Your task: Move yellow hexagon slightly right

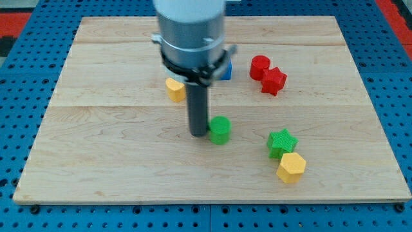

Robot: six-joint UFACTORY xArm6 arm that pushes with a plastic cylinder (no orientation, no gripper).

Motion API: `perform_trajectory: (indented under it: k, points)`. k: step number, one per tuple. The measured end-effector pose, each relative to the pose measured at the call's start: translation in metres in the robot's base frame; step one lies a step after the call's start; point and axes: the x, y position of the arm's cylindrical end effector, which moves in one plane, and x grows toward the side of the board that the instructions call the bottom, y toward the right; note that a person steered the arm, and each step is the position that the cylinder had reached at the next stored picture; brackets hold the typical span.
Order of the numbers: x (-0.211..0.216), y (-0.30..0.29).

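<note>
Sitting near the view's bottom right of the board, yellow hexagon [291,167] lies flat with its six-sided top face up. No clear long axis: the shape is about as wide as it is deep, one corner aimed roughly at the view's right. It touches or nearly touches the green star [282,142], which is just up-left of it.

My tip [197,133] is down on the wood around board centre, well apart from the yellow hexagon, to its left. Tip is just beside the green cylinder [220,129], on that block's left; contact can't be confirmed. No pincer on this rig, just the dark rod, so nothing is held.

Other blocks: a second yellow block [174,89] up-left of the rod, shape unclear. Blue block [226,69] mostly hidden behind the arm housing. Red cylinder [259,66] and another red block [274,80] touching each other toward the top right.

Surface: light wooden board [96,161] with visible plank seams, resting on a blue perforated base [393,84]. Room beyond isn't readable, apart from a bit of red at the top corners.
</note>
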Motion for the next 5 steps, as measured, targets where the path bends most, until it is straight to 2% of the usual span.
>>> perform_trajectory:
  k: [1, 3, 5]
  points:
    - [0.021, 0.045]
    - [0.051, 0.017]
    - [0.055, 0.107]
